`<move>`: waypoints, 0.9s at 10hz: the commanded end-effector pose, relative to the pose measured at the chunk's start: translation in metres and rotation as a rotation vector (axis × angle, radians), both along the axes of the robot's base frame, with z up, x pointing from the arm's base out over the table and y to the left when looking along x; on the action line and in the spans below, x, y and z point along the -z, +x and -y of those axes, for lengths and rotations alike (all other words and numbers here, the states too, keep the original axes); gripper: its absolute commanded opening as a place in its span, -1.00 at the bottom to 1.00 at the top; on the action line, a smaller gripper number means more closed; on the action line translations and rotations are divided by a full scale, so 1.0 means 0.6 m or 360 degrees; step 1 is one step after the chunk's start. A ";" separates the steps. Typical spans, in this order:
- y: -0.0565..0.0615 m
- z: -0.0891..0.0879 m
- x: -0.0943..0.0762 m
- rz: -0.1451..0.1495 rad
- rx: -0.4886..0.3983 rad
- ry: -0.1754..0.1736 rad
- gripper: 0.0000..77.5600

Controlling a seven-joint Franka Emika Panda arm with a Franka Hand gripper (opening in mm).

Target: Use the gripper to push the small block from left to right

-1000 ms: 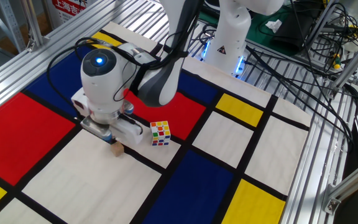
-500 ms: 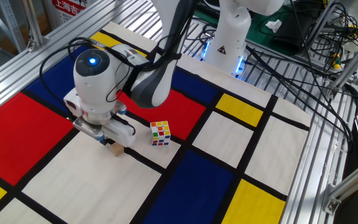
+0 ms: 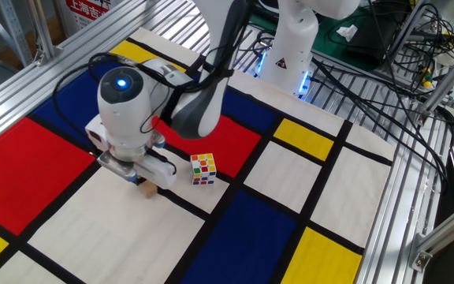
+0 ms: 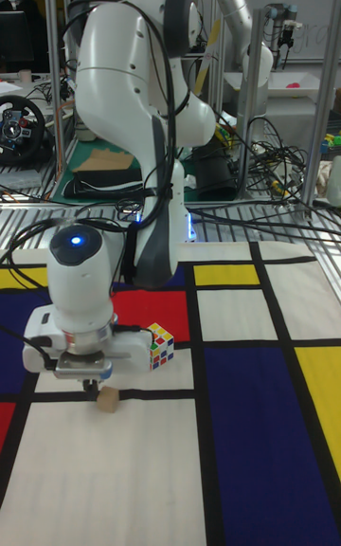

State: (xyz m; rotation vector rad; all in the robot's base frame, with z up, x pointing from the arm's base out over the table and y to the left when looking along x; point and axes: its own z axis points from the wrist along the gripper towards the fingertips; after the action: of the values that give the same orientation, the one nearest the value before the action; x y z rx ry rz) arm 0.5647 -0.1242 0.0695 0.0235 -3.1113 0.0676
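Here the hand (image 4: pixel 91 385) hangs beside the small block (image 4: pixel 109 399).

A multicoloured puzzle cube (image 3: pixel 203 169) sits on a white panel of the table (image 3: pixel 274 237), right at the edge of a red field, a black stripe running just beside it. The table top is a patchwork of red, blue, yellow and white rectangles split by black lines. Aluminium rails (image 3: pixel 404 197) frame it on the right. Behind, a tangle of black cables (image 3: pixel 385 71) sprawls over the slatted metal surface. In the tall fixed view, a steering wheel (image 4: pixel 21 132) stands far left in the background.
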 end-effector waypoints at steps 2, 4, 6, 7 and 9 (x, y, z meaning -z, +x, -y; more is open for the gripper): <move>-0.004 -0.019 -0.001 0.0031 0.0012 0.0030 -1.00; -0.004 -0.024 -0.001 0.0039 0.0002 0.0054 -1.00; -0.008 -0.043 0.000 0.0068 0.0009 0.0055 -1.00; -0.010 -0.054 -0.001 0.0073 0.0015 0.0058 -1.00; -0.013 -0.063 -0.004 0.0075 0.0021 0.0060 -1.00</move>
State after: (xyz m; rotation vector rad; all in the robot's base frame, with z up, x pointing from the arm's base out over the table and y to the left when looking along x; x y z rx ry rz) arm 0.5570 -0.0887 0.0695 0.0075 -3.1497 0.0138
